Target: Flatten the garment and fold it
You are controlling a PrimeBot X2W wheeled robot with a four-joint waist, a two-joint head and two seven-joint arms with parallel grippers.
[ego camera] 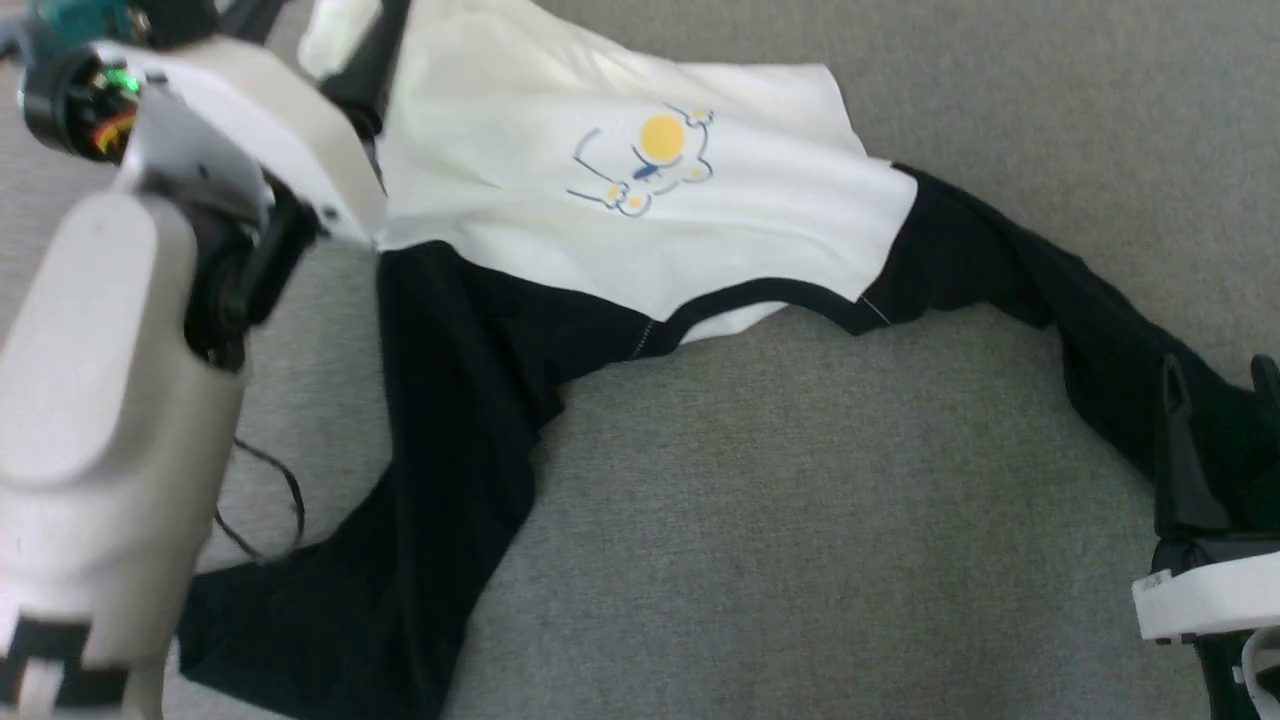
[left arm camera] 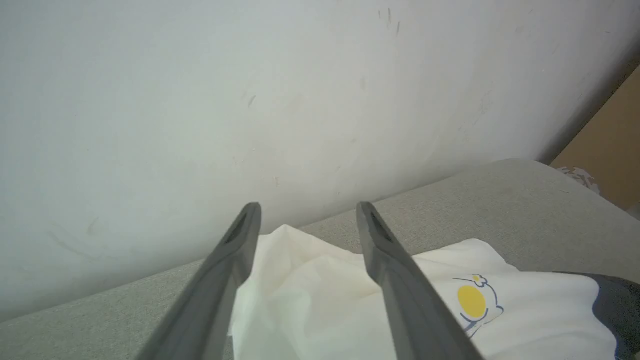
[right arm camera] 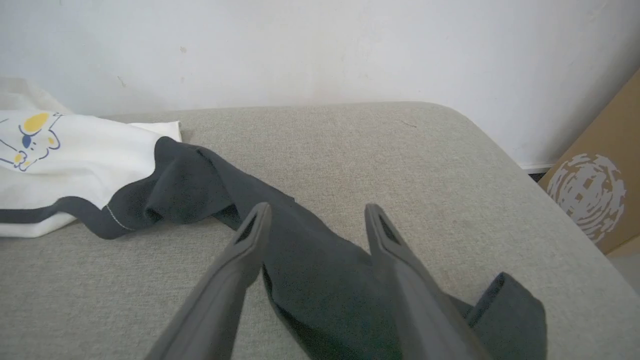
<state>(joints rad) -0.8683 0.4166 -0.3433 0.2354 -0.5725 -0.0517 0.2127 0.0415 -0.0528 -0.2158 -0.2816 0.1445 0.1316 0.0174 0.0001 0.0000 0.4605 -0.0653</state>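
Head view: grey padded surface (ego camera: 800,520) runs across the frame; the wrist views show a pale wall (left arm camera: 250,100) behind it. The garment (ego camera: 560,200) lies on this surface, chest up, white body toward the wall, collar trim (ego camera: 780,295) toward the robot.

Not flat yet. The left black sleeve (ego camera: 440,420) trails down toward the robot, bunched and creased. The right black sleeve (ego camera: 1050,290) stretches out to the side, its end curled back on itself in the right wrist view. White body rumpled near the wall.

Left forearm (ego camera: 90,400) reaches high over the garment's left edge. Left gripper (left arm camera: 307,207): jaws spread, nothing pinched, pointing over the heaped white hem. It is likely moving on to take the left black sleeve and draw it out.

Right gripper (right arm camera: 317,210): jaws spread, set over the right sleeve, cloth lying under the gap. Contact cannot be told. Judged as lining up a pinch to pull the sleeve straight.

Flattening stage, early; folding not begun.

Yellow-and-blue print (ego camera: 650,160) unobscured, mid-chest.
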